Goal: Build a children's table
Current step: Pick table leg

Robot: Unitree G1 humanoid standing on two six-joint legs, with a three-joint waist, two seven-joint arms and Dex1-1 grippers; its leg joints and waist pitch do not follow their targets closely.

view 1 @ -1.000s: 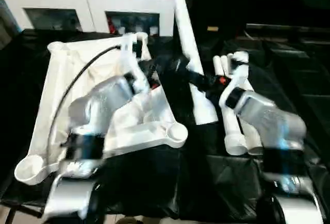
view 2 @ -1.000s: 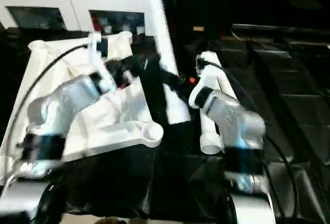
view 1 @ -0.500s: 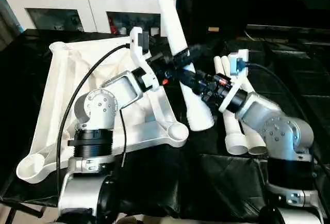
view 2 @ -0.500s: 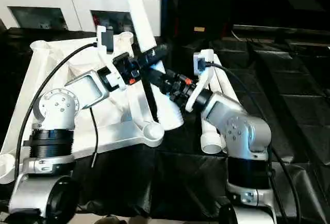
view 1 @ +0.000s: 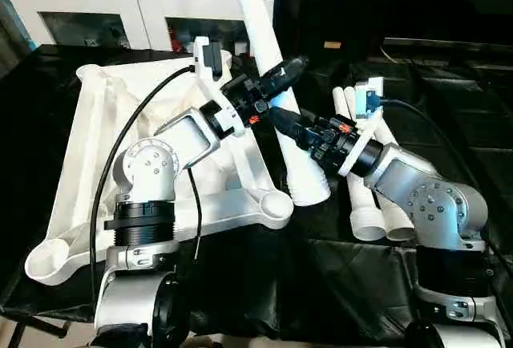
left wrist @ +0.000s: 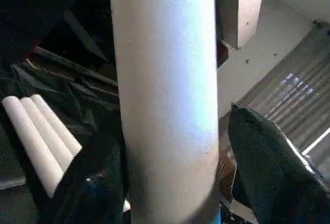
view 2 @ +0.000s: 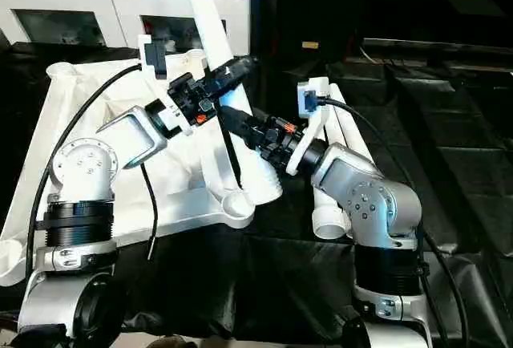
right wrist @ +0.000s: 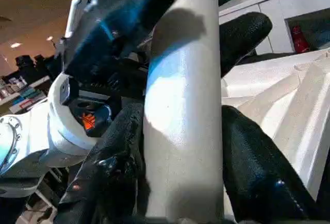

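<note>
The children's table lies in parts. Its white tabletop (view 1: 88, 147) rests ribbed side up on the left, with a round corner socket (view 1: 276, 204) near the middle. One long white leg (view 1: 309, 176) stands tilted, its wide end low beside that socket and its top leaning away toward the cabinet. My right gripper (view 1: 284, 119) is shut on this leg (right wrist: 185, 131), both black fingers pressed to it. My left gripper (view 1: 280, 71) sits higher up, open, straddling the leg (left wrist: 165, 105); one finger (left wrist: 273, 167) stands slightly off it. Three more legs (view 1: 370, 204) lie side by side on the right.
A black cloth (view 1: 337, 284) covers the work table. A white cabinet with glass doors (view 1: 136, 3) stands behind the tabletop. A black cable (view 1: 120, 147) loops from my left wrist over the tabletop.
My left gripper has moved up along the tilted leg and now straddles it above the right gripper. The leg's top leans a little more to the left. The right grip is unchanged.
</note>
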